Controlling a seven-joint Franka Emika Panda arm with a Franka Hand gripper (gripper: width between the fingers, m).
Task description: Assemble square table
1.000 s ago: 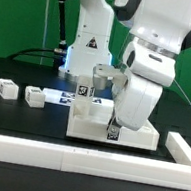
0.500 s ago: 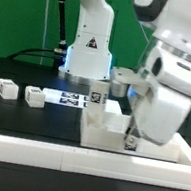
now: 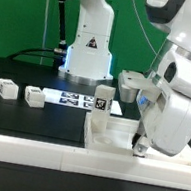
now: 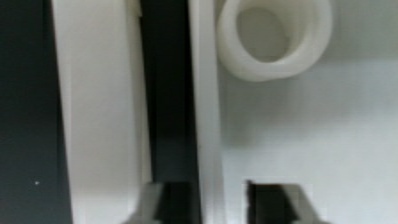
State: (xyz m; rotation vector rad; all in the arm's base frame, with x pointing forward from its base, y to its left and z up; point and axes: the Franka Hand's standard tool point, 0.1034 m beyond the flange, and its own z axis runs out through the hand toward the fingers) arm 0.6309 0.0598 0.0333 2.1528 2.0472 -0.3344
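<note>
1. Found the left leg block (image 3: 5,88) and the second leg block (image 3: 32,96) lying side by side on the black table (image 3: 38,124), at the exterior view's left and well apart from everything else.
2. Saw the marker board (image 3: 70,99) lying flat farther back, between those blocks and the slab (image 3: 111,137).
3. Noted an upright leg (image 3: 102,97) standing at the slab's far left corner, tag toward the camera.
4. Found the slab flat on the table toward the exterior view's right, just behind the front rail (image 3: 52,157). Made out a round socket (image 4: 276,40) in its top in the wrist view.
5. Saw the arm (image 3: 179,98) bent over the slab from the exterior view's right, wrist pointing down, gripper (image 3: 139,145) at the middle of the slab's front edge. Saw both dark fingers (image 4: 169,205) flanking a white strip of that edge. Could not tell whether clamped on it or only set against it.
6. Compared with a second before: found slab, upright leg and arm shifted together toward the exterior view's right. Found the loose blocks and marker board unmoved.
</note>
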